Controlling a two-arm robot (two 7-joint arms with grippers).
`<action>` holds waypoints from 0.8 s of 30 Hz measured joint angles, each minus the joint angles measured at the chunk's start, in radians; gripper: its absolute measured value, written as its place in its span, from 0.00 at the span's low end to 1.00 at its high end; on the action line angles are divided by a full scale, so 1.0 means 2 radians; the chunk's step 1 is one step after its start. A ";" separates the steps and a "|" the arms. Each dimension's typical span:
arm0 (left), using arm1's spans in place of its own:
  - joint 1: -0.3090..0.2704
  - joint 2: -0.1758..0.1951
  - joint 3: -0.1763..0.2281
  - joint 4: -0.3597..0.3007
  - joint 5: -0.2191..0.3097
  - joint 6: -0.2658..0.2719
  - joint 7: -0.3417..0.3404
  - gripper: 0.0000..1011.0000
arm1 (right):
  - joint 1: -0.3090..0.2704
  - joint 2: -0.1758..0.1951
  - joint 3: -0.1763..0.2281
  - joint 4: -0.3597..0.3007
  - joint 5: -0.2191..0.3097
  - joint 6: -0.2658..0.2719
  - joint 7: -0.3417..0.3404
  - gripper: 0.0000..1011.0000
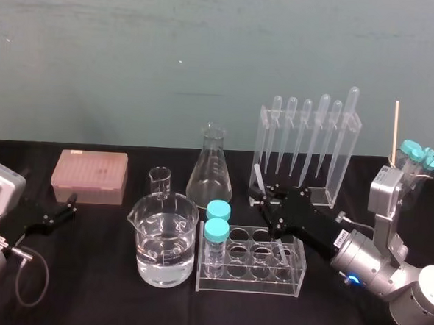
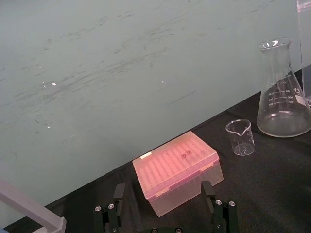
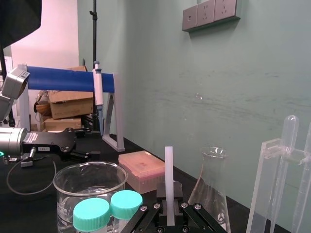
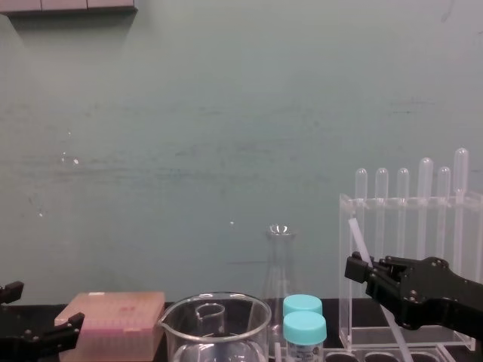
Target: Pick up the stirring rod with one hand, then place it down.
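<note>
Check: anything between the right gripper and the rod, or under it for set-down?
Nothing between them: the right gripper is shut on the rod. The rod's lower end is already in a hole of the clear rack, where it is being set down. Left gripper idles near the pink box.

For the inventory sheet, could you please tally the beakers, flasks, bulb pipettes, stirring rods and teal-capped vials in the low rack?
Beakers: 2, large beaker and small beaker.
Flasks: 1.
Bulb pipettes: 6.
Stirring rods: 1, in the right hand; left hand parked.
Teal-capped vials in the low rack: 2.
Total: 12.
</note>
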 joint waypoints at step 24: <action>0.000 0.000 0.000 0.000 0.000 0.000 0.000 0.99 | 0.001 0.000 0.000 0.001 0.001 -0.002 0.001 0.55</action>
